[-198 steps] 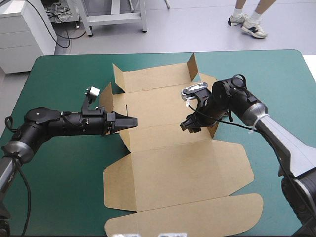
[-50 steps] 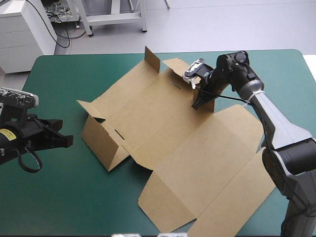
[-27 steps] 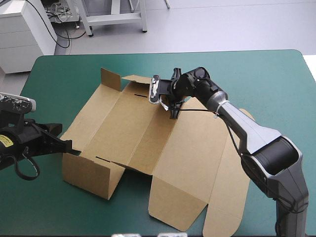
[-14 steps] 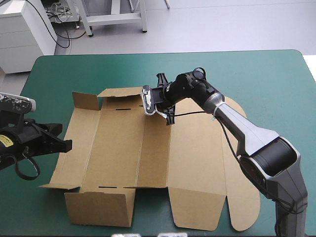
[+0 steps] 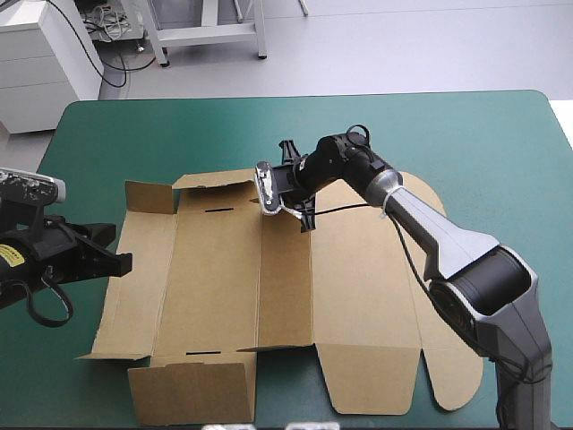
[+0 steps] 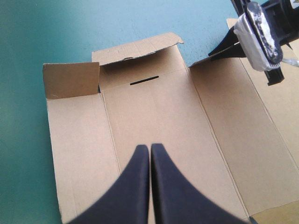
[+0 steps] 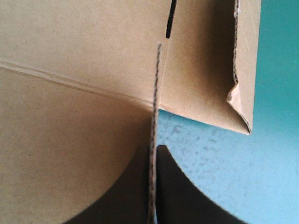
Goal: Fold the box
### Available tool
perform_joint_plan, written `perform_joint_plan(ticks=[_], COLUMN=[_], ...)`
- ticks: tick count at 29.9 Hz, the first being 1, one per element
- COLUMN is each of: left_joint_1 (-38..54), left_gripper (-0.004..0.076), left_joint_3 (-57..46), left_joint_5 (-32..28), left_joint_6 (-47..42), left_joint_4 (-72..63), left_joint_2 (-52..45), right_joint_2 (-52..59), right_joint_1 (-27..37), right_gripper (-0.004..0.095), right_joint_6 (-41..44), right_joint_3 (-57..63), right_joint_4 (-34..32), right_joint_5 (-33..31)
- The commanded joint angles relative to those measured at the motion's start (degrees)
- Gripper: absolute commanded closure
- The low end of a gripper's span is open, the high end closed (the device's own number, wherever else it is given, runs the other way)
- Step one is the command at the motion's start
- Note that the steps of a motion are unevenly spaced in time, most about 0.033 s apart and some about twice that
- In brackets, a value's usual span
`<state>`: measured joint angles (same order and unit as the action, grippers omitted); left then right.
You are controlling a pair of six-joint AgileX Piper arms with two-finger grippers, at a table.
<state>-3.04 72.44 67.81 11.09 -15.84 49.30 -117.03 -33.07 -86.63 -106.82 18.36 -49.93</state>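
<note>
while the box lies spread on the bench
right hand pinches its far edge; left hand closed

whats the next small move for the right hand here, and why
Probably open the right hand and let go: it is shut on the far edge of the box, the board lies mostly flat on the table, and the left hand, shut and empty, hangs over the box's left part. Freed, it could raise a wall.
</note>
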Motion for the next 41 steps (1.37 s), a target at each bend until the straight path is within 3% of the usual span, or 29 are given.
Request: perform_joint_plan(ticks=[1,4,11,17,22,32,37,41], left_joint_1=[-0.28,-0.28,-0.28,-0.28,-0.28,-0.28,-0.28,-0.28], left_gripper=[0.0732,0.0732,0.0732,0.0732,0.0732,0.0732,0.0732,0.0732], left_joint_3=[1.72,1.72,1.72,1.72,1.72,1.72,1.72,1.72], left_joint_5=[-3.94,-3.94,-3.94,-4.08,-4.08,-2.39,-1.13,-1.14], left_joint_6=[-0.62,-0.62,-0.62,-0.62,-0.62,-0.62,-0.62,-0.62], left_joint_4=[-2.08,-2.20,-2.20,-1.73,-1.50,-1.62,-2.48,-2.58], left_joint_2=[-0.25,-0.25,-0.25,-0.25,-0.14,1.18,2.80,3.44], right_joint_2=[3.42,3.42,3.42,4.53,7.26,14.37,16.37,17.42], right_joint_1=[0.09,0.16,0.16,0.16,0.16,0.16,0.22,0.36], right_gripper=[0.0882,0.0779,0.0404,0.0385,0.0499,0.0932,0.0928,0.0928], right_joint_6=[0.08,0.08,3.26,11.33,20.60,34.15,43.73,53.53], right_joint_3=[-1.74,-1.74,-1.74,-1.74,-1.84,-1.84,-1.84,-1.84], right_joint_4=[2.07,2.07,2.07,2.07,-0.50,-11.14,-15.35,-23.21], right_joint_5=[2.15,2.42,2.50,2.50,2.50,2.78,3.05,0.94])
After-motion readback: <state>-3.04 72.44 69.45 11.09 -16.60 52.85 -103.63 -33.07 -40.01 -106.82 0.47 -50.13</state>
